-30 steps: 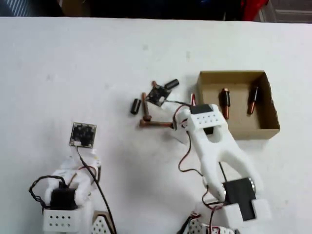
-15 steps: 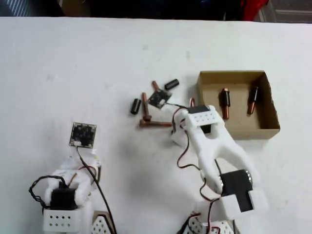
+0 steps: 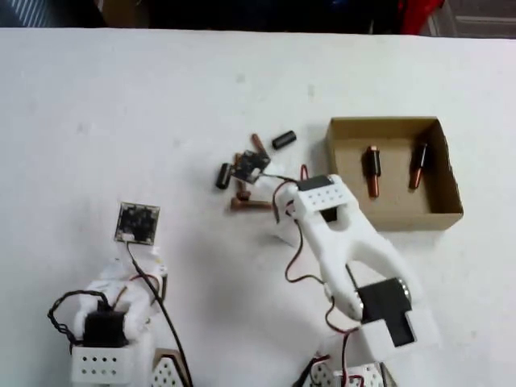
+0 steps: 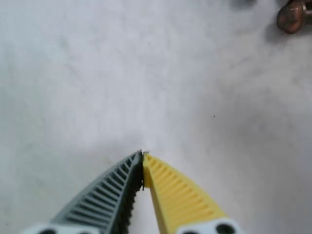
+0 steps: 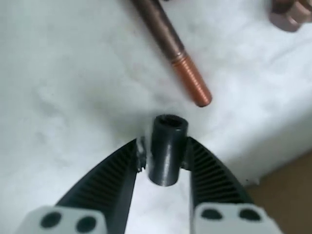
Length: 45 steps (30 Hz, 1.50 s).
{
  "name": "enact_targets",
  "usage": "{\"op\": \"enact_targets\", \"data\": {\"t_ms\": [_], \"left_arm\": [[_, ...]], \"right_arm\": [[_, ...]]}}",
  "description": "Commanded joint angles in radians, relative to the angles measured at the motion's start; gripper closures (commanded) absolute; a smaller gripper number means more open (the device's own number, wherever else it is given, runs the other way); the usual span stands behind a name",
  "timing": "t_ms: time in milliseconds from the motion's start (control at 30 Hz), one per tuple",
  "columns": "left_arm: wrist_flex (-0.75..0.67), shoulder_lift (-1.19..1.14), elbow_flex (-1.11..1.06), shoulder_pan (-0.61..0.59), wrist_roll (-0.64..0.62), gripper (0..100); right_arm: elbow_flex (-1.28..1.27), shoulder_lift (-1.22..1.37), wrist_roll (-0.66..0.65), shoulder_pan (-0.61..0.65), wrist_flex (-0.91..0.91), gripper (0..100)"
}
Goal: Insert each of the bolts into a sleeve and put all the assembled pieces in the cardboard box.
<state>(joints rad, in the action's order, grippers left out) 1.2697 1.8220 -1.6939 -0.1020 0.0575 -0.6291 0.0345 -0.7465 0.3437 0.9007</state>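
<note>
My right gripper (image 5: 165,146) is shut on a black sleeve (image 5: 167,148), whose open end faces the threaded tip of a copper bolt (image 5: 170,46) lying on the white table just ahead. In the high view the right arm (image 3: 322,201) stands left of the cardboard box (image 3: 348,127), over a cluster of copper bolts (image 3: 256,205). Two loose black sleeves (image 3: 284,139) (image 3: 223,176) lie around that cluster. Inside the box lie two assembled pieces (image 3: 372,171) (image 3: 418,167). My left gripper (image 4: 143,155) is shut on nothing at the table's near left, low over bare table.
Another bolt's head (image 5: 287,12) lies beyond the bolt in front of the right gripper. A bolt head (image 4: 292,14) also sits far ahead of the left gripper. The left arm (image 3: 109,318) rests at the near left corner. Open white table spreads to the left and back.
The right arm has shifted left, away from the box, carrying its wrist over the cluster of bolts. The left arm has kept still.
</note>
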Motion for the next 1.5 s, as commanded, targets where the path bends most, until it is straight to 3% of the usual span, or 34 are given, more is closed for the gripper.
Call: {"op": "enact_targets", "data": {"t_ms": [0,233,300,567,1067,1467], "left_arm": [[0.008,0.004,0.0,0.012,0.011,97],[0.006,0.004,0.0,0.012,0.011,97],[0.006,0.004,0.0,0.012,0.011,97],[0.006,0.004,0.0,0.012,0.011,97],[0.011,0.004,0.0,0.012,0.011,98],[0.009,0.004,0.0,0.012,0.011,98]], "right_arm": [[0.06,0.045,0.005,-0.012,0.007,91.8],[0.083,0.071,0.009,-0.021,0.005,93.8],[0.092,0.039,0.012,-0.019,0.005,98.6],[0.089,-0.171,0.012,-0.022,0.038,98.2],[0.066,-0.802,0.012,-0.022,0.334,98.2],[-0.35,-1.363,0.012,-0.022,0.286,98.2]]}}
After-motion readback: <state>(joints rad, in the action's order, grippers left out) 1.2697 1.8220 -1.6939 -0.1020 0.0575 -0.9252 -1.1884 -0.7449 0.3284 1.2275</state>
